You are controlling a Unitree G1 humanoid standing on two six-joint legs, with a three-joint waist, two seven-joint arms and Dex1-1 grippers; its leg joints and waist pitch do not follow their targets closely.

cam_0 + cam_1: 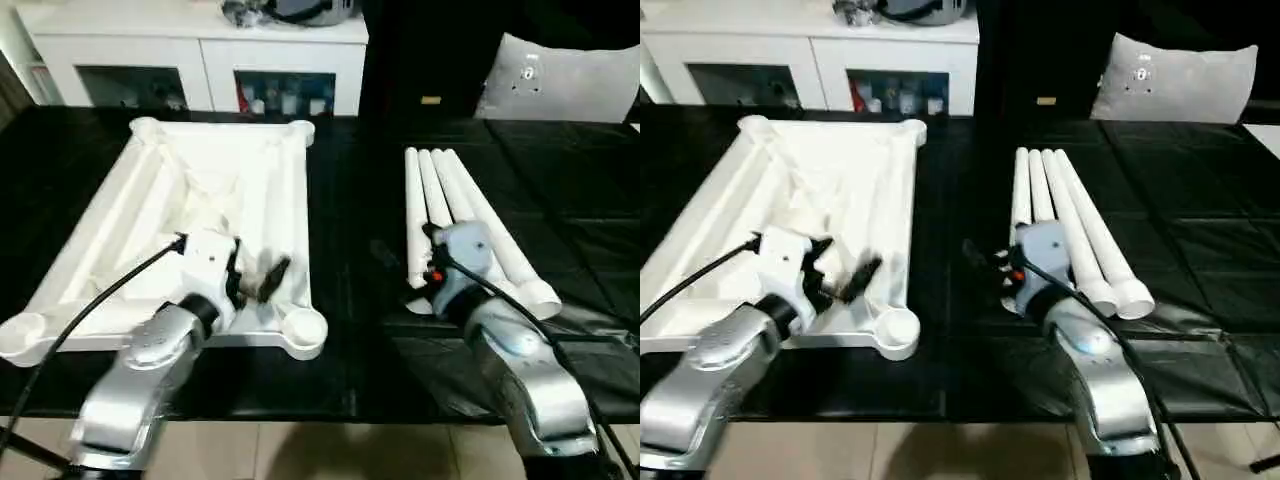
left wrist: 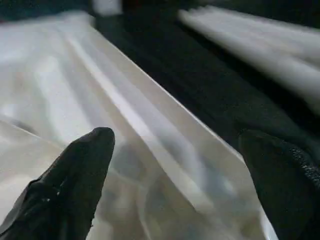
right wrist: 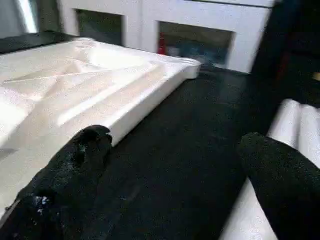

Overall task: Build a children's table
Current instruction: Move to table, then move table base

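Legs (image 1: 455, 215), lower right of centre, look light, stiff, slippery; best taken mid-length. Left end effector (image 1: 262, 280) and right end effector (image 1: 985, 268) gape wide, empty.

Bright overhead light, overexposed whites, blurred wrist views.

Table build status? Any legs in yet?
Done: table top lies underside up, four legs laid beside it. In hand: nothing; left hand open over the top's near edge, right hand open beside the legs. Left: all four corner sockets unfilled.
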